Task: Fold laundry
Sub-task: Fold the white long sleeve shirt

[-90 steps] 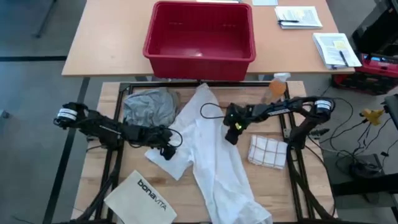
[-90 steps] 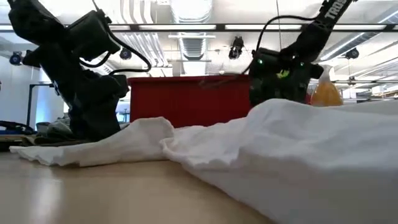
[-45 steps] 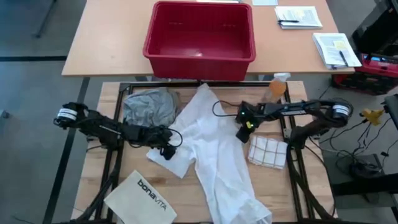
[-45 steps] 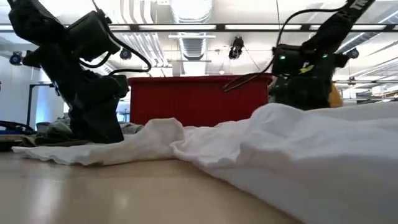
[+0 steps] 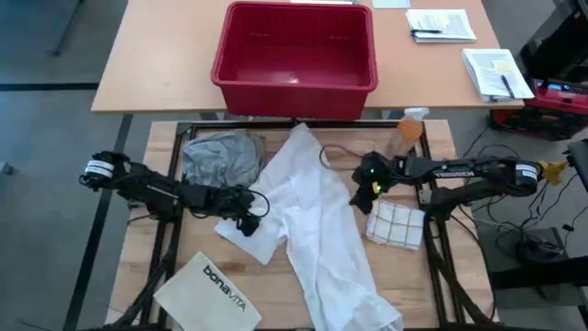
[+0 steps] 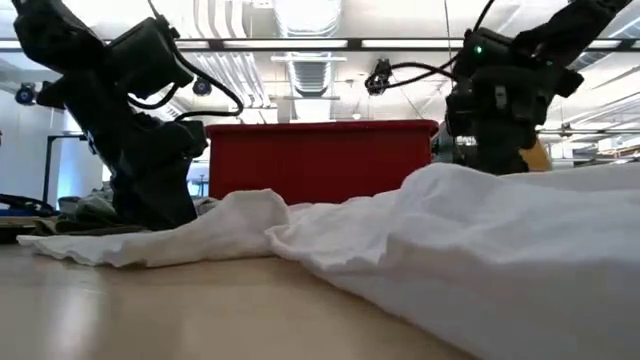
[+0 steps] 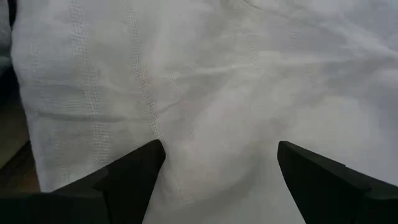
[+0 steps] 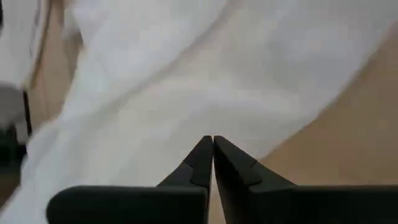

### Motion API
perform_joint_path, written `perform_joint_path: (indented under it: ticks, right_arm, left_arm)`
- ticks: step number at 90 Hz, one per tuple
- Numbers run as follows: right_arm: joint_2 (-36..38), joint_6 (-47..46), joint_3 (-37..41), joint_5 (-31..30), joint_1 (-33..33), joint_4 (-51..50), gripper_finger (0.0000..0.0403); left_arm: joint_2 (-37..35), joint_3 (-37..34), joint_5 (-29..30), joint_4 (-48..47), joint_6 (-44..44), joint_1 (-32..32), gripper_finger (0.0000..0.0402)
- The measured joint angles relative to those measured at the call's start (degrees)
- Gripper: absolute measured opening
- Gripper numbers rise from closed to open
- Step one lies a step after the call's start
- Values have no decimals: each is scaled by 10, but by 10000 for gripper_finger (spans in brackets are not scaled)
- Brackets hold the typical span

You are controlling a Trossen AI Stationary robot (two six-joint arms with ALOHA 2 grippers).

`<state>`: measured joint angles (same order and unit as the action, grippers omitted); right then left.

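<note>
The large white shirt [image 5: 317, 225] lies crumpled and spread along the table's middle, from the far edge to the near edge. A grey T-shirt [image 5: 219, 156] lies bunched at the far left. My left gripper [image 5: 246, 221] is open and low over the shirt's left part; in the left wrist view its fingers [image 7: 140, 168] stand wide apart with white cloth [image 7: 217, 93] between them. My right gripper [image 5: 362, 199] is shut at the shirt's right edge, its fingertips [image 8: 212, 142] closed together with nothing showing between them. My left gripper comes down on the white shirt's left part [image 7: 211, 143] from above with open fingers. Whether its fingertips touch the cloth, I cannot tell.
A red basket [image 5: 294, 55] stands on the far table. A white checked cloth [image 5: 395, 223] lies right of the shirt, and an orange spray bottle [image 5: 410, 129] stands at the far right. The white bonavita bag [image 5: 207, 290] lies at the near left.
My right gripper has gone toward the table's right edge, from over the shirt's middle to its right edge, and its arm has stretched out flatter. The shirt has stayed about where it was.
</note>
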<state>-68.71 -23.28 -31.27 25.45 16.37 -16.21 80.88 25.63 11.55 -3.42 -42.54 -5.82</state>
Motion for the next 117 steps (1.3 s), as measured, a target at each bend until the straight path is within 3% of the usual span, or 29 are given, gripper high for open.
perform_joint_path:
  ticks: [19, 43, 61, 77, 96, 117]
  right_arm:
    - [-35, -1, 2, -4, -88, 24, 0]
    - [-125, -12, 2, 5, -123, 94, 0]
    - [-140, -25, 15, 5, -127, 77, 0]
    - [-109, -38, 49, 7, -128, 41, 0]
    - [-11, -62, 74, -7, -131, -29, 0]
    - [77, -74, 79, -66, -131, -146, 0]
  left_arm:
    - [0, 0, 0, 0, 0, 0, 311]
    - [0, 0, 0, 1, 2, 0, 311]
    - [0, -1, 0, 3, 0, 0, 311]
    - [0, -1, 0, 3, 0, 0, 311]
    - [0, -1, 0, 4, 14, 0, 311]
    - [0, -1, 0, 4, 15, 0, 311]
